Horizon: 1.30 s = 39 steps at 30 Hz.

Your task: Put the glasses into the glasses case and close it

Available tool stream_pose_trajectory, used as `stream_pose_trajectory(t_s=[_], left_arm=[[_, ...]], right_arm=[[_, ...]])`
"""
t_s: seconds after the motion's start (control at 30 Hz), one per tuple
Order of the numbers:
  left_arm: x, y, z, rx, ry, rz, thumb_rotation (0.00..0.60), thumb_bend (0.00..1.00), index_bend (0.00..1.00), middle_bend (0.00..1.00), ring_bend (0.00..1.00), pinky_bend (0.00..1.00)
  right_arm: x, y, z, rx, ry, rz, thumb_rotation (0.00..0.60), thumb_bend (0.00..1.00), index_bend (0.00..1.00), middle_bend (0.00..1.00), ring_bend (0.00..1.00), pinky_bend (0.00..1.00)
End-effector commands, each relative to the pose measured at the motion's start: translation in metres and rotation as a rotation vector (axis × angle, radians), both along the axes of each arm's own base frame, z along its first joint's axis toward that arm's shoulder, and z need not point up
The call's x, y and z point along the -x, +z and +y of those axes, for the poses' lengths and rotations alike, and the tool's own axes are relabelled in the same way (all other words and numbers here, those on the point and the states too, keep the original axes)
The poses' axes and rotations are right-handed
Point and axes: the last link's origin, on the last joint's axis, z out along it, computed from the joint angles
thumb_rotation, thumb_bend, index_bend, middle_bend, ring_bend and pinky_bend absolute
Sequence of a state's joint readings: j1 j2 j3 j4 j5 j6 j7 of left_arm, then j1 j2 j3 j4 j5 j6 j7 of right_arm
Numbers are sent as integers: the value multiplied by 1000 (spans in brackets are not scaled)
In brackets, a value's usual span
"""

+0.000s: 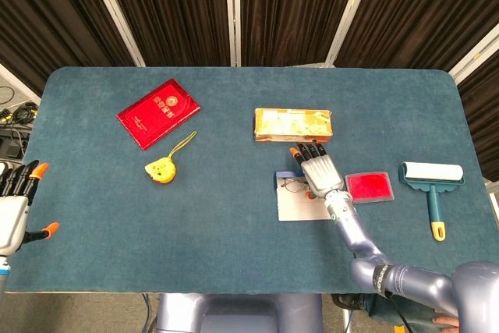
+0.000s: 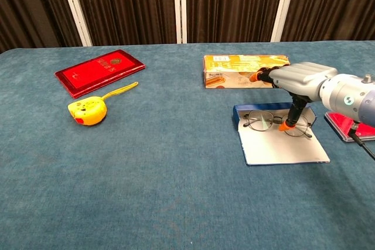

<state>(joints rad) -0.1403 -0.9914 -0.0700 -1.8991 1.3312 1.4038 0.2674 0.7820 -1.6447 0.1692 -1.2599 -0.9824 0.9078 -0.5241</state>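
The thin-framed glasses (image 2: 274,122) lie flat across the open glasses case, resting on its blue tray (image 2: 239,112), with the white lid (image 2: 284,149) folded out toward me. My right hand (image 2: 297,79) hovers just above them with its fingers stretched forward and apart. Its orange thumb tip points down and touches the frame near the right lens. From the head camera, the right hand (image 1: 319,171) covers only the right part of the glasses (image 1: 294,185) and the case (image 1: 299,207). My left hand (image 1: 11,207) hangs empty with spread fingers at the table's left edge.
An orange box (image 2: 246,69) lies just behind the case. A red pad (image 1: 369,187) and a lint roller (image 1: 433,182) are to the right. A red booklet (image 2: 99,72) and a yellow tape measure (image 2: 87,111) sit far left.
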Motion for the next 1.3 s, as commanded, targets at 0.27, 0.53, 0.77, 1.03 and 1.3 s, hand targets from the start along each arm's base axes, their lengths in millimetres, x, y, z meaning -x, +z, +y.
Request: stream_pose_trajectory(t_s=[0.27,0.53,0.77,1.03,1.3], left_arm=[[3,-3,3,2,18,8,600,0,0,0,0,0],[4,-3,4,6,25,9,600,0,0,0,0,0],[2,-3,2,9,16,3,600,0,0,0,0,0],[-1,0,-1,9,-5,-15,600,0,0,0,0,0],[-9,1,-8,16,-42,-32,600,0,0,0,0,0]], right_arm=[[3,-1,-20,61,-8,34,600,0,70,0,0,0],[2,3,-24,91,-19,19,600,0,76,0,0,0],[-1,12,-12,109,11,3,600,0,75,0,0,0],[3,36,32,87,117,-32,600,0,106,0,0,0],[28,38,72,-10,174,22,600,0,113,0,0,0]])
